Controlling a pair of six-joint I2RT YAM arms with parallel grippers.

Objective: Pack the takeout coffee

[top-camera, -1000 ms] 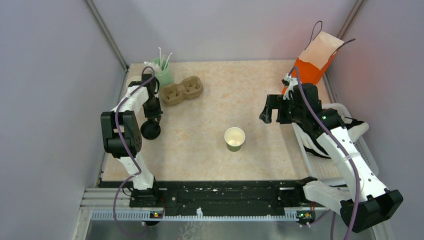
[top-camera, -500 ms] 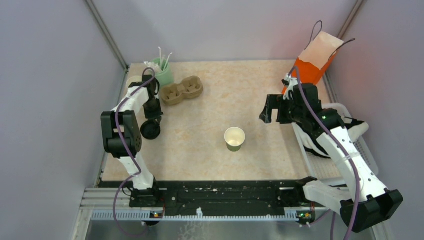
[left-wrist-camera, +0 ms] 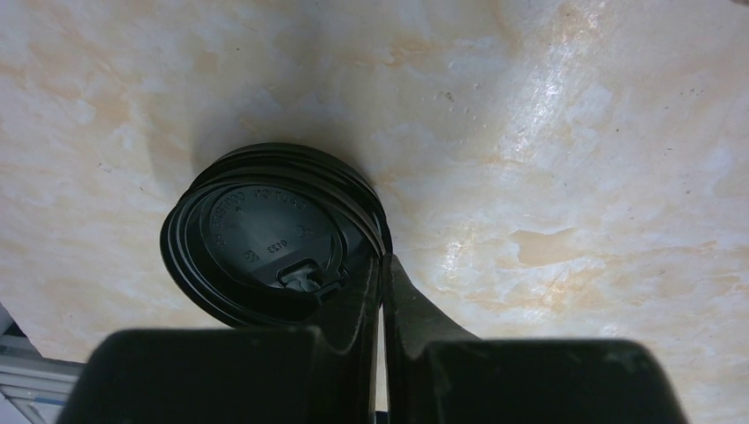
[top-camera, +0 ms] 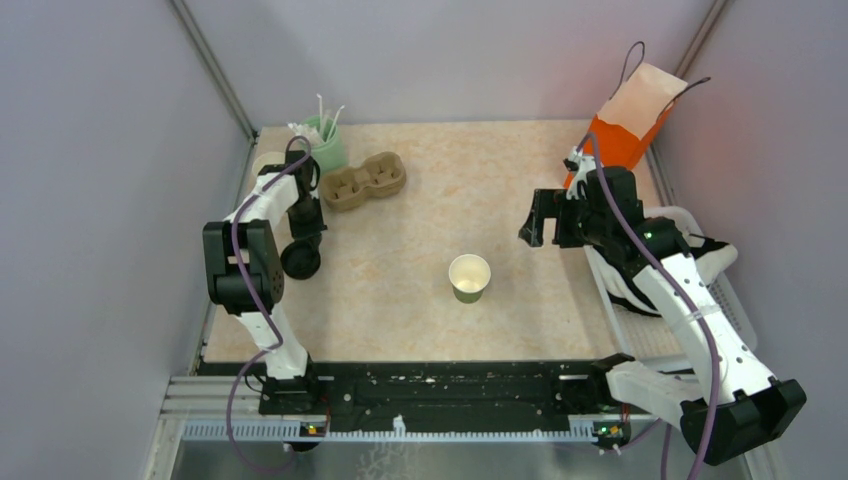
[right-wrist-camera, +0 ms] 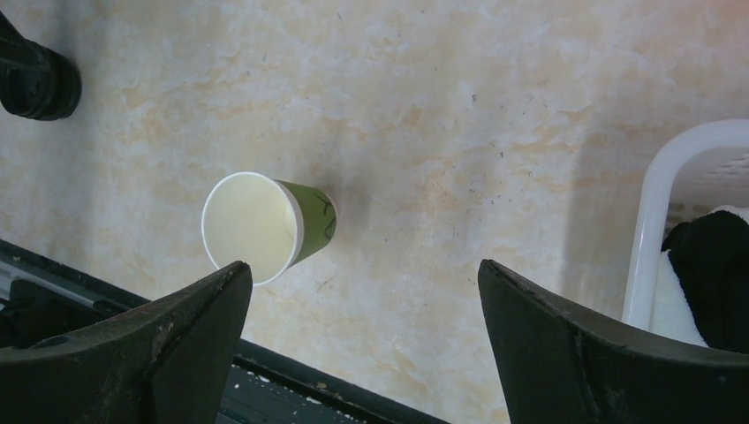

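At the back left of your marbled table (top-camera: 480, 190) stands a pale-green cup of white sticks (top-camera: 327, 147), with a two-cup cardboard carrier (top-camera: 364, 180) just beside it. Back right leans an orange paper bag (top-camera: 628, 125). Nearer you sits a white basket (right-wrist-camera: 654, 203) (black and white things inside).

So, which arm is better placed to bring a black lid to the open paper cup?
Left. The left end effector pinches the rim of the top black lid; the right end effector hangs open and empty nearer the paper cup.
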